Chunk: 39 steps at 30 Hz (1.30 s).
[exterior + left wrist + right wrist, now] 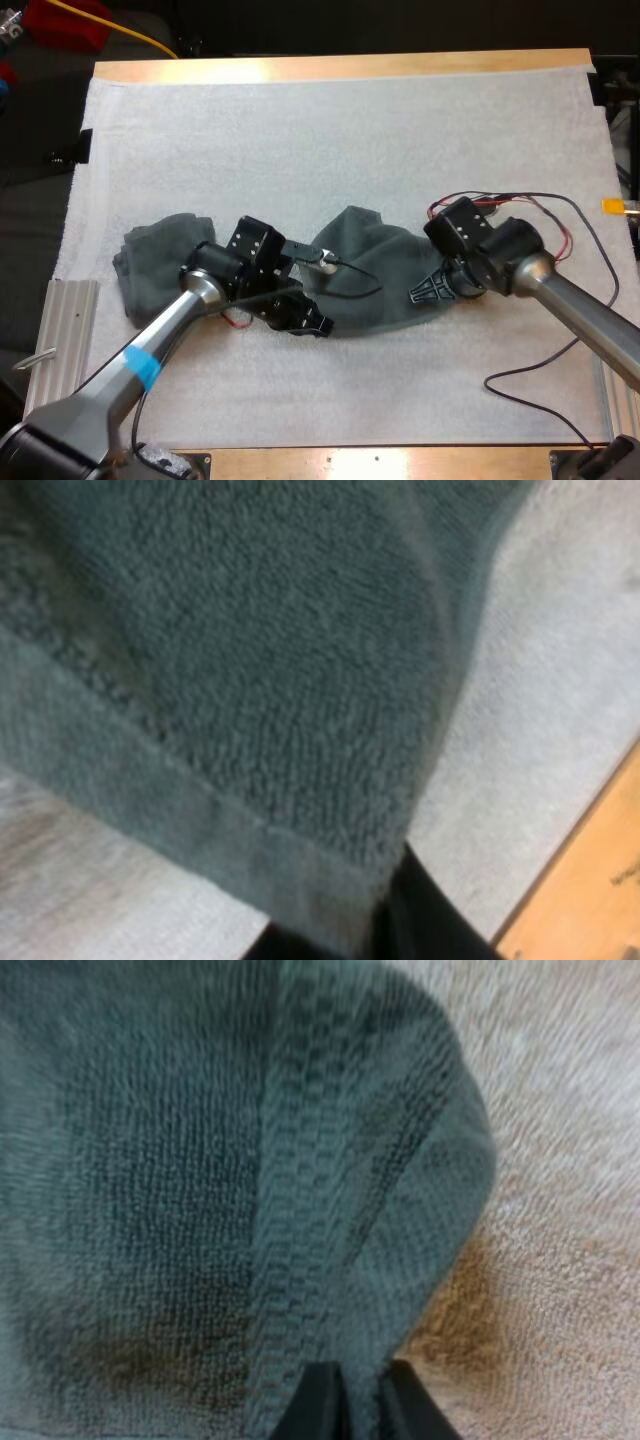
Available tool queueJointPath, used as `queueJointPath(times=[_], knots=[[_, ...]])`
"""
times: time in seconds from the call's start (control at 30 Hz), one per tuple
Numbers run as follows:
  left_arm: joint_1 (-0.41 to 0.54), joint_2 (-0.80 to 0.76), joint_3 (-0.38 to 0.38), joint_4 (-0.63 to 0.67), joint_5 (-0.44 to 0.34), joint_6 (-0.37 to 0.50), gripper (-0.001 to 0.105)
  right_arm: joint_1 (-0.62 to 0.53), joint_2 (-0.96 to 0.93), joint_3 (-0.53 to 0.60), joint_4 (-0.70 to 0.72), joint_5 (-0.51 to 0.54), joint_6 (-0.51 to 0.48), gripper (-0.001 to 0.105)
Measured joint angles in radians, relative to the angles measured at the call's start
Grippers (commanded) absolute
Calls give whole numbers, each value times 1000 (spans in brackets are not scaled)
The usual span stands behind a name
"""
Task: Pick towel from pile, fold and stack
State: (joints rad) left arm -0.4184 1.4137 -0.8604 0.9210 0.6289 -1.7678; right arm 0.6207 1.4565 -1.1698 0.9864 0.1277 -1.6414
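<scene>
Towel [375,270] lies half spread at the middle of the mat [330,120], dark grey-green, bunched into a hump at its mat-centre side. Both grippers are on it.

Left gripper [315,325] sits at the towel's end nearer the mat's left half, low on the near edge. In the left wrist view the towel [260,660] hangs over the left gripper [350,930] with its hem band across; the black fingers [430,925] are clamped on the hem corner. Mat [560,700] and the wooden table [590,880] edge show past the fabric.

Right gripper [414,294] is at the towel's opposite end, toward the mat's right half. In the right wrist view the right gripper [365,1405] is pinching a fold of the towel [200,1160], fabric squeezed between the two fingers [320,1405], mat [560,1160] beside it.

Second, folded towel [160,265] lies on the mat's left half, near its left edge. The left arm crosses between the two towels, so I can't tell if they touch.

Table [340,68] wood shows beyond the mat's far edge.
</scene>
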Motion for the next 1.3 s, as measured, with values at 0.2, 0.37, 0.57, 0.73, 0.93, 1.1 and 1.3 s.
queueJointPath(times=[0.2, 0.37, 0.57, 0.73, 0.93, 1.1, 1.3], knots=[[0, -87, -188, 180, -89, 55, 0, 82, -157, 0, 10, 40, 0, 2], [0, -117, -332, 314, -149, 85, 0, 144, -259, 0, 14, 97, 17, 2], [0, -187, -393, 394, -193, 99, 0, 175, -357, 0, 32, 110, 46, 2], [-34, -268, -392, 437, -197, 100, 0, 208, -402, -32, 92, 126, 72, 2], [-175, -351, -392, 448, -287, 31, 0, 299, -419, -117, 191, 136, 119, 2], [-298, -392, -392, 457, -373, -46, 0, 371, -423, -151, 305, 194, 170, 2], [-415, -449, -392, 470, -422, -114, 0, 477, -438, -151, 396, 222, 278, 2]])
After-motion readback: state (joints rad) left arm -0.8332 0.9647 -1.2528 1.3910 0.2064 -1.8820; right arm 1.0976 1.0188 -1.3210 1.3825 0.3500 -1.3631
